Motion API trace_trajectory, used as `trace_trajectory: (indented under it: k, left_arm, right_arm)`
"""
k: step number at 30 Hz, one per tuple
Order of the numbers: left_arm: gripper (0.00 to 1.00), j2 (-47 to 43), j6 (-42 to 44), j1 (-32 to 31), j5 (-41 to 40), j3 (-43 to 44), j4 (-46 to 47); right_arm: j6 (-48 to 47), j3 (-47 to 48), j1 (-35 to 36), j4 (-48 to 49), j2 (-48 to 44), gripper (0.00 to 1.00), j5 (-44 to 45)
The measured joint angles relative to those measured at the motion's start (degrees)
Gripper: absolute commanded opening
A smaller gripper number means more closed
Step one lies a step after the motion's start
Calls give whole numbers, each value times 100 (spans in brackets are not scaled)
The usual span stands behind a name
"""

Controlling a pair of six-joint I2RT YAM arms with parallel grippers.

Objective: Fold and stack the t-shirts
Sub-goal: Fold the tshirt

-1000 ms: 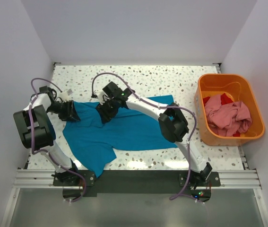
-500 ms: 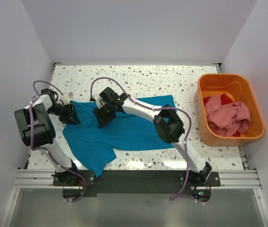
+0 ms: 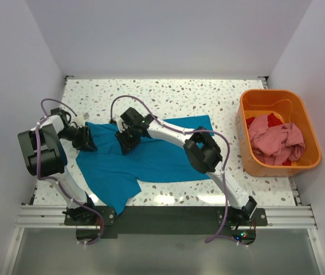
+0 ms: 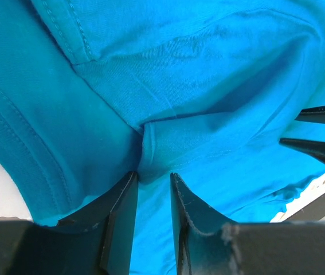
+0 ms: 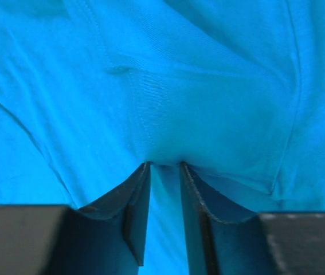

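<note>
Although barely moved, left tool (image 4: 152,175): closed tighter, a fold of teal-blue t-shirt (image 3: 151,163) is about to be pinched.
right tool (image 5: 165,166): lowered, likewise closing on the same cloth.

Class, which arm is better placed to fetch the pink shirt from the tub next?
Right, probably: its base sits nearer the orange tub; left gripper and right gripper are both about to pinch the teal t-shirt.

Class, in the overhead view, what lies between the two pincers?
Only cloth of the teal t-shirt, which neither grips yet. The top external view shows it between the left pincer and the right pincer; the left wrist view shows it creased.
</note>
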Motion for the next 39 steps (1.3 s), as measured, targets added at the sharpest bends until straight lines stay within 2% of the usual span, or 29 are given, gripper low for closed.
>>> trace_trajectory:
  k: [3, 7, 10, 24, 31, 32, 33, 36, 39]
  left_arm:
    - [26, 13, -2, -2, 0, -4, 2]
    - [10, 24, -15, -9, 2, -4, 2]
    - [0, 26, -4, -9, 7, -4, -4]
    - [0, -343, 162, -9, 20, 2, -568]
    - [0, -538, 280, -9, 24, 2, -802]
    - [0, -538, 282, -9, 24, 2, -815]
    - [0, -538, 282, -9, 35, 2, -822]
    - [0, -535, 282, -9, 57, 2, -826]
    - [0, -531, 282, -9, 70, 2, -826]
  right_arm:
    - [-7, 0, -2, 4, 4, 18, 37]
    - [-31, 0, 0, -7, 13, 0, 52]
    - [-22, 0, 0, -4, 13, 0, 50]
    - [2, -116, 0, 68, -48, 0, 17]
    - [87, -407, -4, 234, -369, 1, -28]
    - [105, -407, -7, 249, -387, 9, -44]
    - [151, -404, -7, 273, -398, 30, -70]
    - [295, -400, -7, 293, -396, 48, -111]
    - [398, -400, -7, 319, -396, 51, -98]
